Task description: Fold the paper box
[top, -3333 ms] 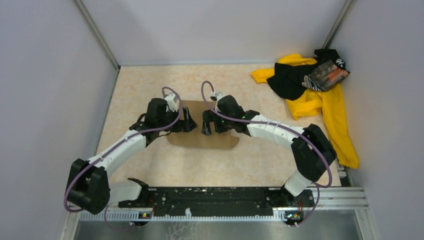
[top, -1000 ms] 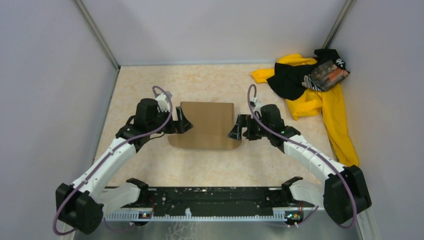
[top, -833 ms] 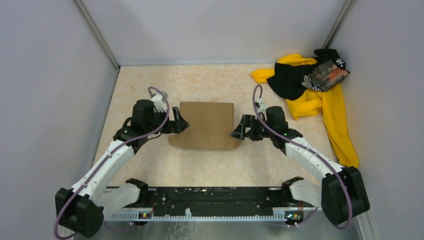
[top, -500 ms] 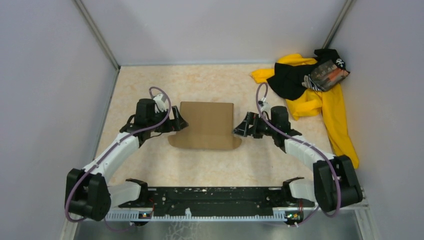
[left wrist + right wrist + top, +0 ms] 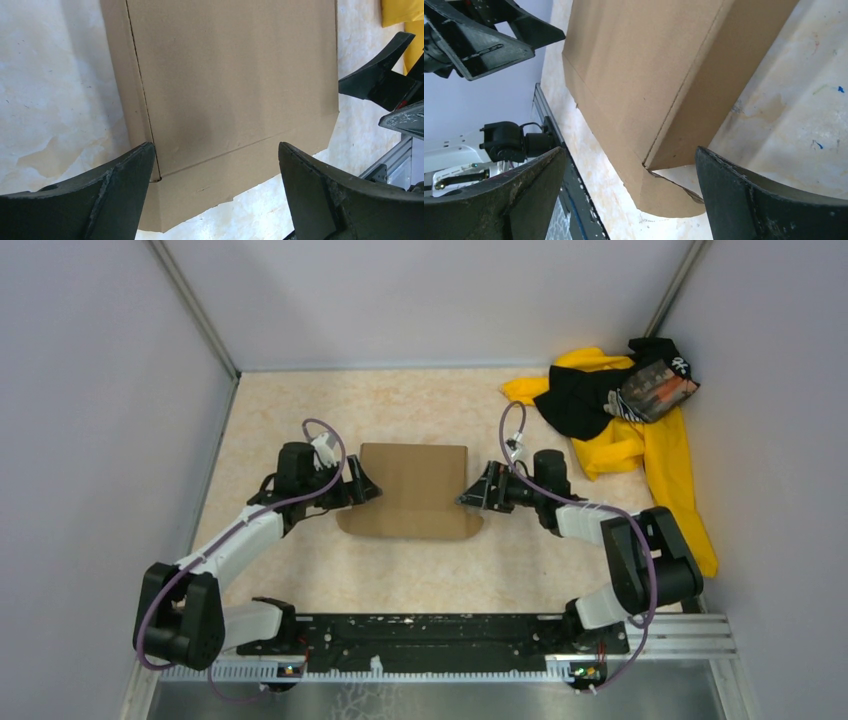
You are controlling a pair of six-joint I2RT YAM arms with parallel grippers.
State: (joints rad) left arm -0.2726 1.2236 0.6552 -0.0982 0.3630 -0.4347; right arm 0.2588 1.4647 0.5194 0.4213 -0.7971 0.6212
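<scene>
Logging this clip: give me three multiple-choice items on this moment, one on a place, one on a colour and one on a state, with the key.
1. Where on the table does the yellow-and-black cloth pile lie?
A. far right corner
B. near left corner
C. dead centre

2. What colour is the paper box?
A. white
B. plain brown
C. blue

3. How do the left hand and right hand stand?
A. both shut
B. left shut, right open
C. both open

Key:
1 A, the top view shows the pile where the back and right walls meet.
2 B, every view shows bare brown cardboard.
3 C, each wrist view shows its hand spread wide.
</scene>
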